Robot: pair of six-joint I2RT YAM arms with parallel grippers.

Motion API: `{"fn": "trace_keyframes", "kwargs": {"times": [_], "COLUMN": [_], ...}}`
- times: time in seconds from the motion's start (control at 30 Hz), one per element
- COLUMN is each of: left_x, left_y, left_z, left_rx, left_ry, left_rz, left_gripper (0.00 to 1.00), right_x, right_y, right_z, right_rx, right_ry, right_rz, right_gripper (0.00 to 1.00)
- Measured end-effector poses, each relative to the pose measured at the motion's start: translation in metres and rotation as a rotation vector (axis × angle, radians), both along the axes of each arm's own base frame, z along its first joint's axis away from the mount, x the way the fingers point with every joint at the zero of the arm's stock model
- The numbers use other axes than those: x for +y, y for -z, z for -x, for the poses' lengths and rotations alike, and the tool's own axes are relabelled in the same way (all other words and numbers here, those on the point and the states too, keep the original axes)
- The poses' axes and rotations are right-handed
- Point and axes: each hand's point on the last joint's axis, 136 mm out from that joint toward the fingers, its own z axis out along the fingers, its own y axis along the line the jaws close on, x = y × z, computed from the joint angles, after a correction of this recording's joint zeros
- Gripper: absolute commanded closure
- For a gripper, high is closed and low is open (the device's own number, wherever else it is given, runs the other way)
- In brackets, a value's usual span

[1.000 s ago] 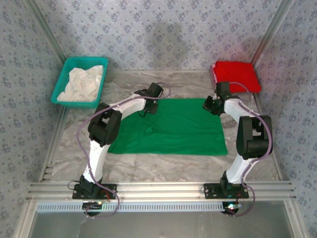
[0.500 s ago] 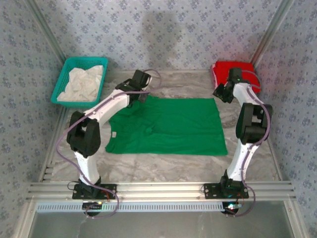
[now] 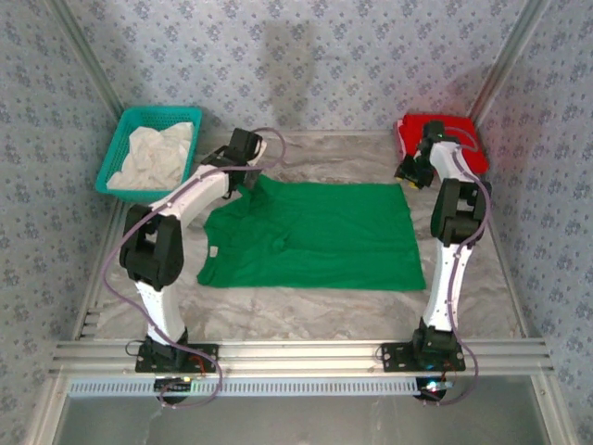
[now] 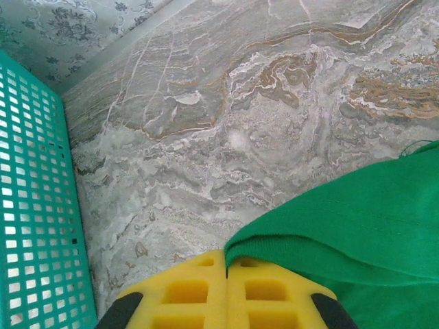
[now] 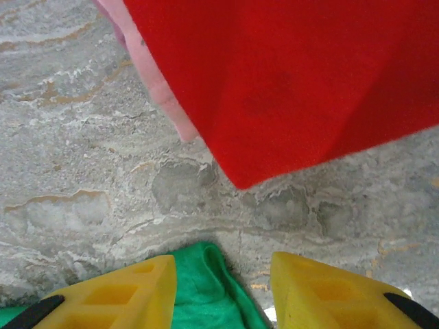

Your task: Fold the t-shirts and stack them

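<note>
Since a second ago both arms have reached farther back, the left drawing the far left edge of the green t-shirt (image 3: 310, 236) with it. It now lies spread flat mid-desk (image 3: 306, 301), with a small wrinkle near its centre. The red t-shirt (image 3: 445, 139) is folded at the far right corner, atop a pink layer (image 5: 159, 86). The teal mesh basket (image 3: 125, 139), far left, holds crumpled white cloth (image 3: 153, 153). The left claw (image 4: 226, 267) is closed, pinching the green shirt's far left edge. The right claw (image 5: 223, 267) is parted, a green corner lying loose between its fingers, near the red shirt.
</note>
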Motion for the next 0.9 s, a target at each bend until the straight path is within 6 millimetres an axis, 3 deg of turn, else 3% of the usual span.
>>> {"fn": "trace_keyframes", "kwargs": {"times": [0.3,0.43,0.53,0.63,0.9], "left_x": [0.003,0.005,0.006,0.009,0.023], "left_y": [0.004,-0.007,-0.020,-0.029,-0.029], "left_z": [-0.007,-0.014,-0.021,-0.028,-0.044], "left_rx": [0.005,-0.017,-0.044,-0.064,-0.059], "left_ry": [-0.009,-0.014,-0.018,-0.023,-0.050], "left_rz": [0.001,0.007,0.014,0.022,0.025], "left_gripper": [1.00,1.00,1.00,1.00,1.00], "right_x": [0.019,0.033,0.036,0.036,0.033], "right_y": [0.006,0.014,0.012,0.012,0.010], "right_z": [-0.006,-0.001,0.000,0.001,-0.002], "right_rx": [-0.003,0.007,0.006,0.008,-0.002], "right_ry": [-0.055,-0.085,-0.094,-0.087,-0.078], "right_rz": [-0.031,-0.041,-0.039,-0.041,-0.033], "right_gripper": [0.61,0.75,0.90,1.00,1.00]}}
